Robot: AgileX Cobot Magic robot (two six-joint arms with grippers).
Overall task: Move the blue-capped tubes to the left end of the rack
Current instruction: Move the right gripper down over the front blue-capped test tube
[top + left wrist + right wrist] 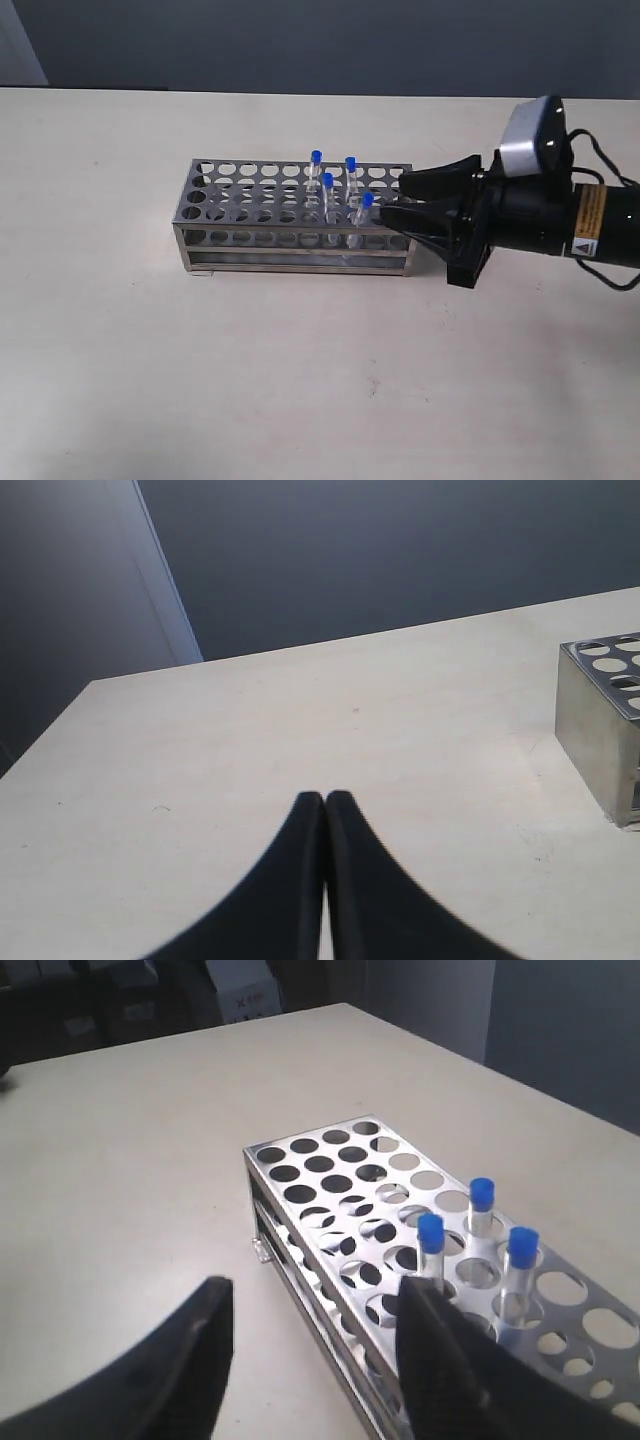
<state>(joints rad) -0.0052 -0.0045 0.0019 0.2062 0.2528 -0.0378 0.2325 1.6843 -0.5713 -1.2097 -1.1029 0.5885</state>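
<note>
The shiny steel rack [240,205] stands mid-table. Four blue-capped tubes stand upright in its right half: one at the back [316,158], one beside it [351,163], one in the middle [327,181] and one in the front row [367,200]. My right gripper [395,198] is open at the rack's right end, with its fingertips just short of the front tube and nothing between them. The right wrist view shows the rack [320,1160], the gripper [318,1295] and three tubes [482,1195] [430,1232] [522,1245]. My left gripper [324,800] is shut and empty over bare table.
The left wrist view shows one end wall of the rack [595,730] off to the side, with pale tabletop around it. The rack's left holes hold nothing. A dark wall lies beyond the table's far edge [300,92].
</note>
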